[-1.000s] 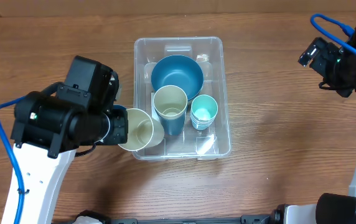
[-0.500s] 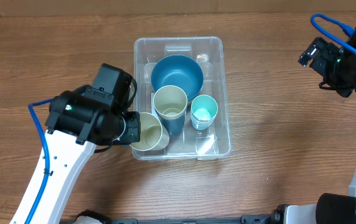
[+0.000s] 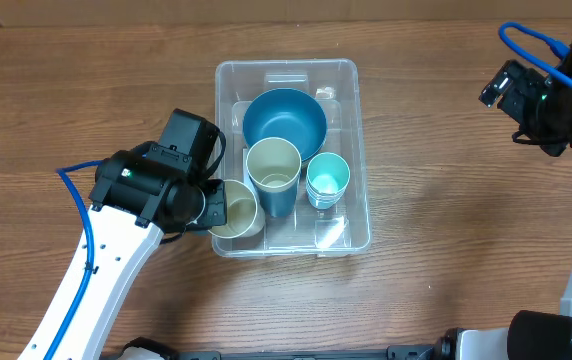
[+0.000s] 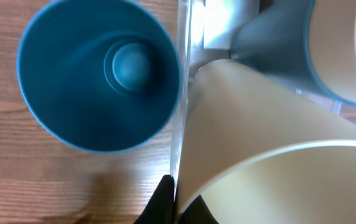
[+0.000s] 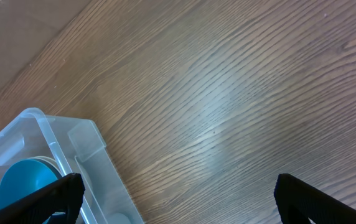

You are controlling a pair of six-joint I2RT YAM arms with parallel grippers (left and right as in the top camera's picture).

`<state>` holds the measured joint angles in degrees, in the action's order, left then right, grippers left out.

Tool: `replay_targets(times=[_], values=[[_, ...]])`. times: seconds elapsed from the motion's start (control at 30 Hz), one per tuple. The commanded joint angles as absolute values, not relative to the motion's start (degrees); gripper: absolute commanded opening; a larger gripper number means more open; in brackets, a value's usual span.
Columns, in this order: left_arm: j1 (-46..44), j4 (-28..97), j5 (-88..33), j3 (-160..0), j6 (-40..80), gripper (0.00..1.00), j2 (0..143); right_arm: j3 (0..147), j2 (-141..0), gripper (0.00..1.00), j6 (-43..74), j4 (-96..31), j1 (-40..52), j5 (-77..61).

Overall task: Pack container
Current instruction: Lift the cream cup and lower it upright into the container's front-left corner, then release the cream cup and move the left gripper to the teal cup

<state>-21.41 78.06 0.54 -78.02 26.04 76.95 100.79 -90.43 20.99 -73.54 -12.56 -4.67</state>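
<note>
The container (image 3: 358, 150) is a large clear bin at the table's middle. It holds a blue bowl (image 3: 284, 122), a blue cup with a cream inside (image 3: 273, 170) and small teal cups (image 3: 327, 178). My left gripper (image 3: 209, 208) is shut on the rim of a cream cup (image 3: 232, 208), which sits tilted in the bin's front left corner. In the left wrist view the fingers (image 4: 177, 204) pinch the cream cup (image 4: 271, 137) right beside the bin's wall (image 4: 182, 81). My right gripper (image 3: 498, 88) is open and empty, far right of the bin over bare wood (image 5: 178, 199).
A blue cup (image 4: 100, 74) stands on the table just outside the bin's left wall, hidden under my left arm in the overhead view. The bin's corner shows in the right wrist view (image 5: 47, 134). Bare wood lies on both sides of the bin.
My left arm has moved right and turned, carrying the cream cup from the bin's left edge into its front left corner. The right arm has not moved.
</note>
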Motion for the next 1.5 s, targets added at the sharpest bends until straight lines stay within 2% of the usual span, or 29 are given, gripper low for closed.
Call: replay_targets(times=[0.0, 0.7, 0.97, 1.17, 1.3, 1.47], values=[[-21.9, 77.5, 3.4, -77.7, 27.1, 0.04, 76.8, 100.9, -89.8, 1.00, 21.3, -73.4, -12.5, -4.7], [-27.8, 76.2, 3.6, -77.6, 29.5, 0.04, 83.0, 100.9, -89.8, 1.00, 21.3, -73.4, -12.5, -4.7], [-27.8, 76.2, 3.6, -77.6, 29.4, 0.16, 83.0, 100.9, -89.8, 1.00, 21.3, -73.4, -12.5, -4.8], [-27.8, 77.1, 3.1, -78.4, 29.4, 0.15, 82.9, 100.9, -89.8, 1.00, 21.3, -73.4, -12.5, -4.7], [-27.8, 81.5, 3.5, -84.1, 29.4, 0.15, 82.8, 100.9, -89.8, 1.00, 21.3, -73.4, -12.5, -4.7], [-27.7, 89.2, 9.4, -95.7, 29.5, 0.27, 82.8, 100.9, -89.8, 1.00, 21.3, -73.4, -12.5, -4.7]])
